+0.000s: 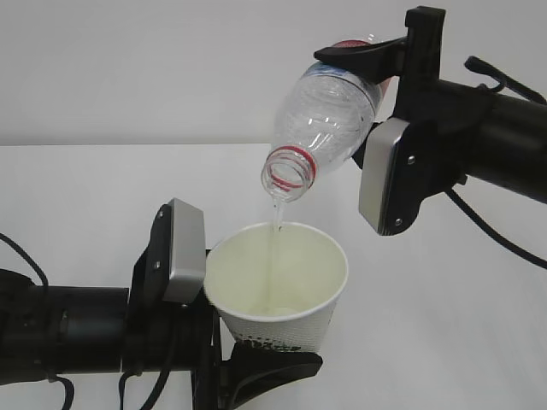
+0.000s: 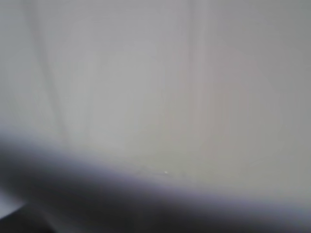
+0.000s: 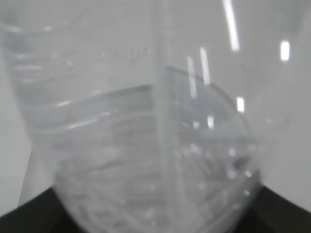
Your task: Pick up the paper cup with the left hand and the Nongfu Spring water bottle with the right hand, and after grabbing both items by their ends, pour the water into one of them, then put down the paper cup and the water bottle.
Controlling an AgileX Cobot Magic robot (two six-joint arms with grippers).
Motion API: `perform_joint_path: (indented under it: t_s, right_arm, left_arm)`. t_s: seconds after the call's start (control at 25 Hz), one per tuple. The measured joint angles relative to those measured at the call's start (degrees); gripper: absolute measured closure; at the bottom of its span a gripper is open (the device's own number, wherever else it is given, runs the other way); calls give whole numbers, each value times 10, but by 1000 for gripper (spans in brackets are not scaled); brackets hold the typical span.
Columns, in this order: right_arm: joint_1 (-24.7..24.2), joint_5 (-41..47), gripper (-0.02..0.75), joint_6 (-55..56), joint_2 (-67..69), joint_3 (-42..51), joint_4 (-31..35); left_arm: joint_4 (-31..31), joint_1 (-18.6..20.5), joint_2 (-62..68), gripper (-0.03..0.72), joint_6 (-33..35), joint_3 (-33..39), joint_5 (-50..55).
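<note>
In the exterior view my left gripper (image 1: pixel 272 354) is shut on the base of the white paper cup (image 1: pixel 282 282), which stands upright with its mouth open upward. Up at the right, my right gripper (image 1: pixel 363 79) is shut on the far end of the clear Nongfu Spring water bottle (image 1: pixel 329 107). The bottle tilts down to the left, its red-ringed mouth just above the cup. A thin stream of water (image 1: pixel 276 218) falls from it into the cup. A blurred cup wall (image 2: pixel 155 97) fills the left wrist view. The bottle (image 3: pixel 146 145), with water inside, fills the right wrist view.
A plain white table (image 1: pixel 444 342) lies under both arms, with a white wall behind. The black left arm (image 1: pixel 68 333) enters from the lower left and the right arm (image 1: pixel 487 137) from the upper right.
</note>
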Motion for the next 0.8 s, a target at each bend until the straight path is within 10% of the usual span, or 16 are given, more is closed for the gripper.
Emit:
perform_joint_path:
  t_s: [0.8]
  right_arm:
    - [0,-5,262,-1,0,0,0]
  left_arm:
    - [0,0,0,186,0,0,0]
